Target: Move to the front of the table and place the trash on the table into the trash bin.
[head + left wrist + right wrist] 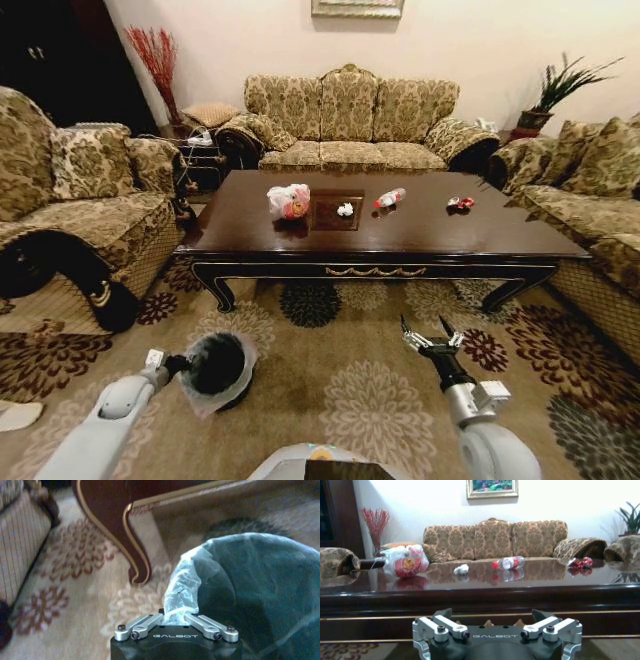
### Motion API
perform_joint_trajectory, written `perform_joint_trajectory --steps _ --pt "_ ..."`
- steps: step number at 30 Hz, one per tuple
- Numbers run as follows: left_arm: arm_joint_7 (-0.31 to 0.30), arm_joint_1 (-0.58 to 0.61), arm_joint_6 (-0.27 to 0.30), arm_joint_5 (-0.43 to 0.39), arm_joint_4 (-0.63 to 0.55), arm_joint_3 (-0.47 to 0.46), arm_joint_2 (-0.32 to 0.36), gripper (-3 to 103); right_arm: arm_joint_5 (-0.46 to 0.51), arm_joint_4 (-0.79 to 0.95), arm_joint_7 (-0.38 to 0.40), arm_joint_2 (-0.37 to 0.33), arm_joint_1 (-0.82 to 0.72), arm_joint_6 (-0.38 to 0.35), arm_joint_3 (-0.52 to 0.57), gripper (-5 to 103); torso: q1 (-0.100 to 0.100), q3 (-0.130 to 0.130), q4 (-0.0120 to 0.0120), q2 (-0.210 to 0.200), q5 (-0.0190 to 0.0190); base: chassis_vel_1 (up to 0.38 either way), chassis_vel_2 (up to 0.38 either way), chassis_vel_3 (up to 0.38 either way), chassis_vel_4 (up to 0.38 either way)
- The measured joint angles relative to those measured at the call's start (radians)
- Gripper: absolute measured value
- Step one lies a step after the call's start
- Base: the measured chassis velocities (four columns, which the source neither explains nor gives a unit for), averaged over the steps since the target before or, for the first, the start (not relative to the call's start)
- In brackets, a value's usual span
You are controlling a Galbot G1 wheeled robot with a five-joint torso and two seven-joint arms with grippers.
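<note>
Left gripper [176, 624] clamps bin [217, 366] liner at 9 o'clock, right gripper [431, 334] open; approach table [420, 235] squarely at 12, bin level.

Head view looks forward and down from high up; table [400, 235] fills mid frame, sofa behind, both arms in lower frame. Left wrist view sits close on the bin [250, 588] liner, facing down at carpet, a table leg [131, 543] upper left. Right wrist view sits low, level with the tabletop, facing the sofa. Head and right wrist views share tabletop and sofa; head and left wrist views share the bin.
</note>
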Motion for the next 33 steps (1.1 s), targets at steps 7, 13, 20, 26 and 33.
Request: perform_joint_trajectory --steps 7,13,20,26,33 --pt "-0.030 0.136 -0.021 -0.060 -0.235 -0.122 0.039 2 0.008 0.002 0.000 -0.003 0.021 0.002 -0.004 100 0.000 0.000 0.0008 0.000 0.0012 0.000 0.000 0.000 0.000" --pt "-0.040 0.200 -0.024 -0.127 -0.383 -0.232 0.041 2 0.010 0.009 0.000 -0.006 0.023 0.005 -0.007 100 -0.002 -0.003 0.0004 -0.004 0.0009 0.000 0.000 0.000 0.000" --pt "-0.030 0.254 -0.044 -0.259 -0.495 -0.339 0.031 2 0.020 0.022 -0.003 -0.024 0.029 0.008 -0.006 100 -0.002 -0.004 0.0010 -0.007 0.0007 0.000 0.000 0.000 0.000" --pt "-0.033 0.270 -0.096 -0.334 -0.520 -0.377 0.024 2 0.021 0.035 -0.013 -0.029 0.023 0.024 -0.006 100 0.005 0.005 0.0007 0.010 0.0010 0.000 0.000 0.000 0.000" --pt "-0.003 0.293 -0.105 -0.327 -0.522 -0.405 0.027 2 0.022 0.047 -0.016 -0.031 0.016 0.035 -0.002 100 0.015 0.026 0.0009 0.042 0.0007 0.000 0.000 0.000 0.000"
